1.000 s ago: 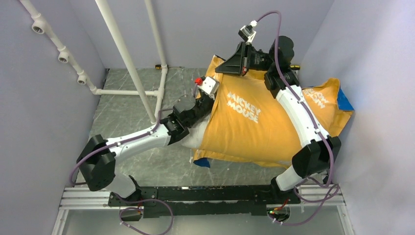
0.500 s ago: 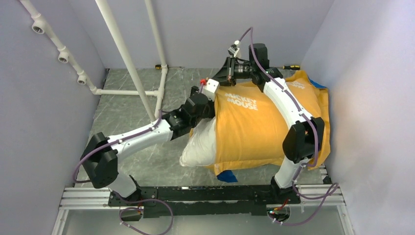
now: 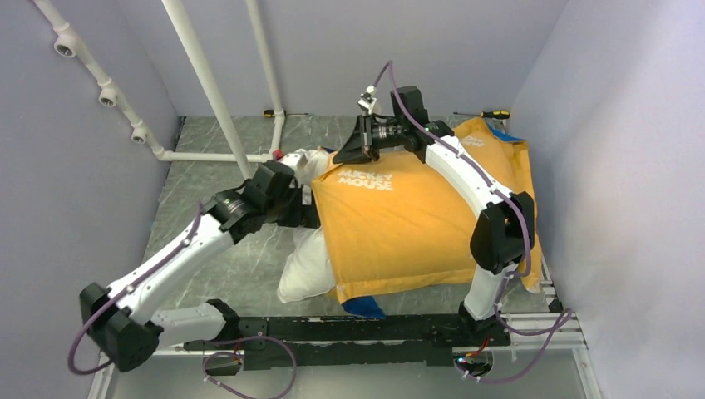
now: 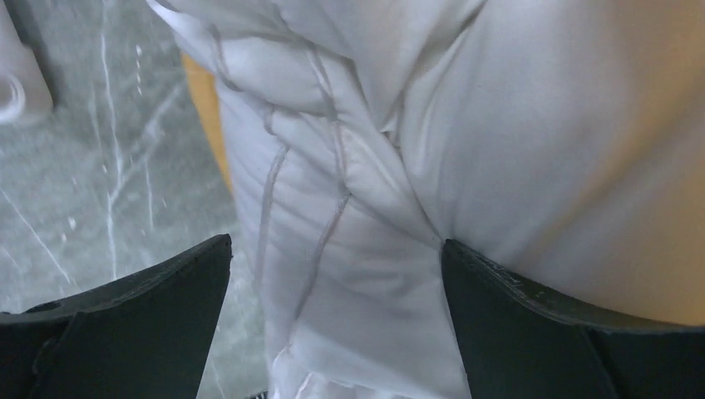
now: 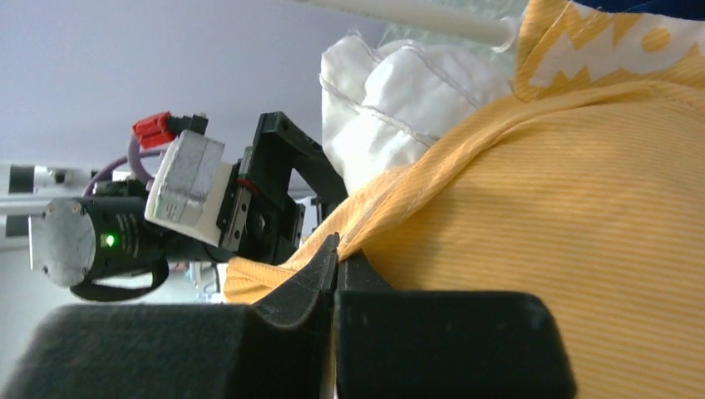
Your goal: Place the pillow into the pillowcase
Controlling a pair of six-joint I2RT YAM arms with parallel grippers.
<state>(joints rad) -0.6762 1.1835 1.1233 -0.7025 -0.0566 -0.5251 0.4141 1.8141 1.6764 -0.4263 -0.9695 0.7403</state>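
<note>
The yellow-orange pillowcase (image 3: 407,224) with white lettering lies across the table's right half, and a blue corner shows at its near edge. The white pillow (image 3: 303,266) sticks out of its left side. My right gripper (image 3: 345,154) is shut on the pillowcase's far left hem (image 5: 374,220), with the pillow's piped corner (image 5: 399,91) bulging just beyond it. My left gripper (image 3: 303,212) is open at the pillow's exposed end. In the left wrist view the pillow (image 4: 499,125) fills the space between its spread fingers (image 4: 150,316) without being pinched.
White pipes (image 3: 212,91) rise over the back left of the grey marbled table (image 3: 208,166). One screwdriver (image 3: 490,115) lies by the back wall at the right and another (image 3: 273,113) at the pipe's foot. Purple walls close in on both sides.
My left gripper has opened, let go and pulled back to the left. The right arm has dragged the pillowcase with the pillow leftward and turned it, so more white pillow shows at the left.
</note>
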